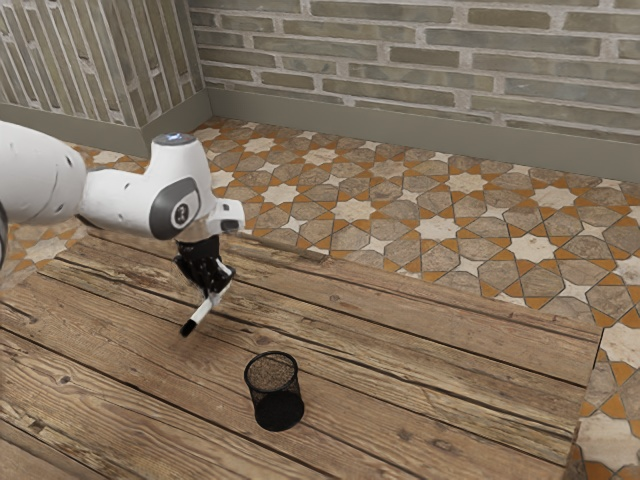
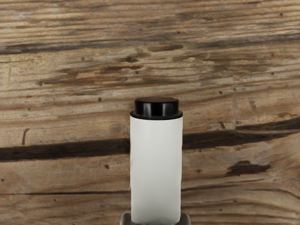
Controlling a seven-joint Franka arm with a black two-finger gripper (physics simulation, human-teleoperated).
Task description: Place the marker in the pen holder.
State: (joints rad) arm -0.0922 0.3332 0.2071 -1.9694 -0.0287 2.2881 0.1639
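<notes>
One black two-finger gripper (image 1: 217,287), on one white robot arm (image 1: 125,200), is closed around one slim white marker with a black end (image 1: 203,312), its fingers pressing on both sides. The marker slants, black end lower, over one brown table of rough wooden planks (image 1: 420,360). In the wrist view, a white barrel with a black tip juts out from the gripper.

There is one round black mesh pen holder (image 1: 273,392), upright on the table, mouth up. It is apart from the marker, toward the exterior view's right and nearer that camera; the marker is outside it.

Beyond the table lie star-patterned floor tiles in brown, orange and cream (image 1: 440,228), then a grey baseboard (image 1: 400,138) and grey-green brick walls (image 1: 420,55).
</notes>
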